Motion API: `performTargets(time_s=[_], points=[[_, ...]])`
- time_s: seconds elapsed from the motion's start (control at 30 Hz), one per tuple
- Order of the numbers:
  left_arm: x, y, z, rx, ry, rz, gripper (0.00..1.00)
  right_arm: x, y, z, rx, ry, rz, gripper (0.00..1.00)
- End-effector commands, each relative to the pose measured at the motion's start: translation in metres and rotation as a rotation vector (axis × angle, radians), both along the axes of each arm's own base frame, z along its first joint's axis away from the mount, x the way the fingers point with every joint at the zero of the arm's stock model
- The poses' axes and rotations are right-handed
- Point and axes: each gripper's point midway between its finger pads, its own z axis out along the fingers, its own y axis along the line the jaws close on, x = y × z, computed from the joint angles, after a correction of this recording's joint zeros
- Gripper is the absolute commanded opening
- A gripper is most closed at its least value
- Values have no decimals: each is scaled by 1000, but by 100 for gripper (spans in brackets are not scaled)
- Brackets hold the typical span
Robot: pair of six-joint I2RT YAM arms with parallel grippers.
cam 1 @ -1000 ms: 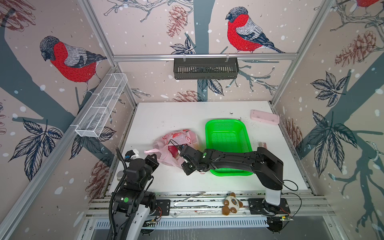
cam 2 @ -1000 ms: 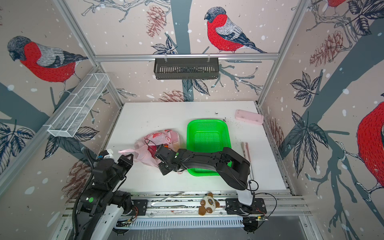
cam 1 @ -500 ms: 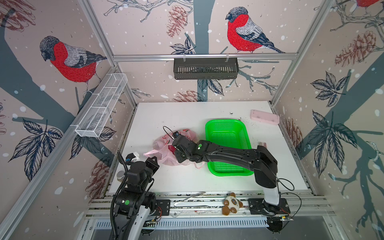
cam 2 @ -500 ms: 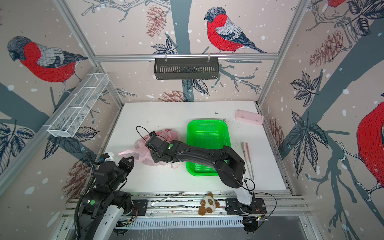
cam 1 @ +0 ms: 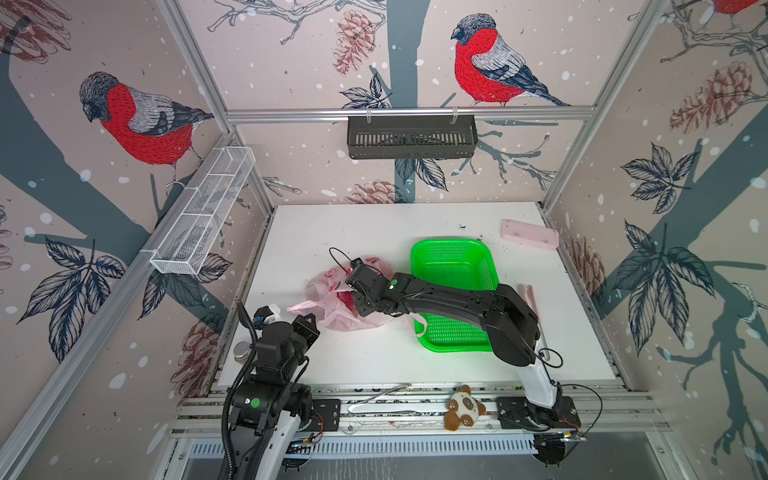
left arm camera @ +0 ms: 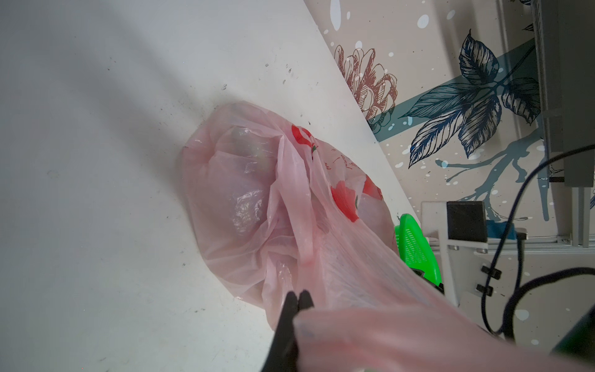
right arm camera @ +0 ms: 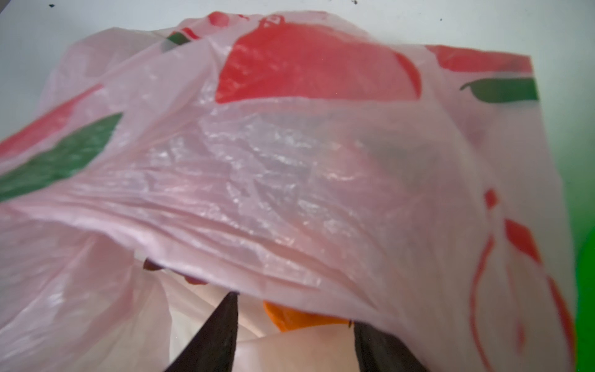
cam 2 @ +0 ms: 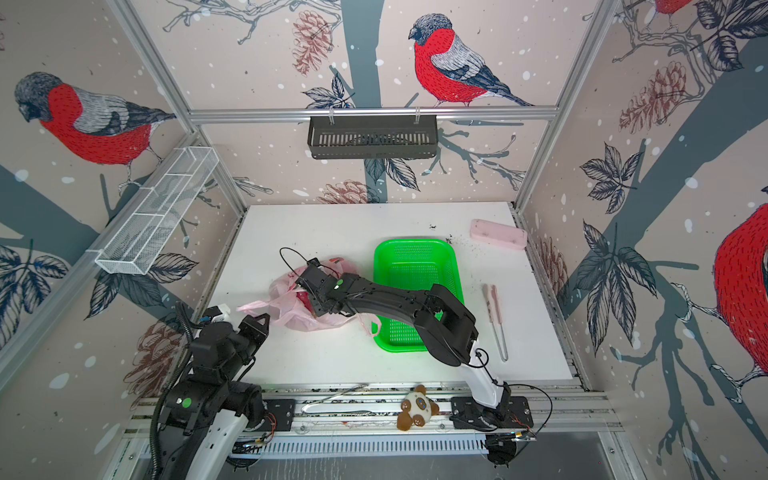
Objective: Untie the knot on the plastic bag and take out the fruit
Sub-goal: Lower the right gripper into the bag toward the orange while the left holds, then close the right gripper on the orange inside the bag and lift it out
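On the front rail at six o'clock lies a plush toy point(cam 1: 461, 411). At seven o'clock the left arm is folded upright over its base, with the left gripper point(cam 1: 306, 322) aimed toward one o'clock. Its fingers point(left arm camera: 291, 302) are pressed together on a taut stretch of the plastic bag point(cam 1: 328, 286).

From five o'clock the right arm rises, bends at the elbow and lies nearly level over the green basket point(cam 1: 453, 266), reaching toward ten o'clock. The right gripper point(right arm camera: 293, 309) is inside the bag's mouth with its jaws apart and an orange fruit point(right arm camera: 299, 320) between them; contact is unclear.

The bag sits left of centre, with a red fruit point(cam 1: 345, 298) showing inside. Far back at one o'clock lies a pink block point(cam 1: 528, 235).
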Motion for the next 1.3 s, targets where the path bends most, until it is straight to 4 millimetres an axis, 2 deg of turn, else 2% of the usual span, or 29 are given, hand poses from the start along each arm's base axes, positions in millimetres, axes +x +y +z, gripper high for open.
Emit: performTargets(time_s=[0.0,0.43,1.0,1.13,1.27], points=[[0,1,-1,-7,6,13,0,1,-4,-5,-21,-1,1,63],[1,-1,-3,-11,10,2,0,-3,0,-22,-16,58,41,71],[8,-5,-11,-14,19,-16,0,-5,9,-49,-39,110,70,76],[9,-6,-12,-12,23,-20,0,-4,10,-55,-40,119,68,75],[10,-5,-12,-8,21,-16,0,-3,10,-54,-34,122,65,64]])
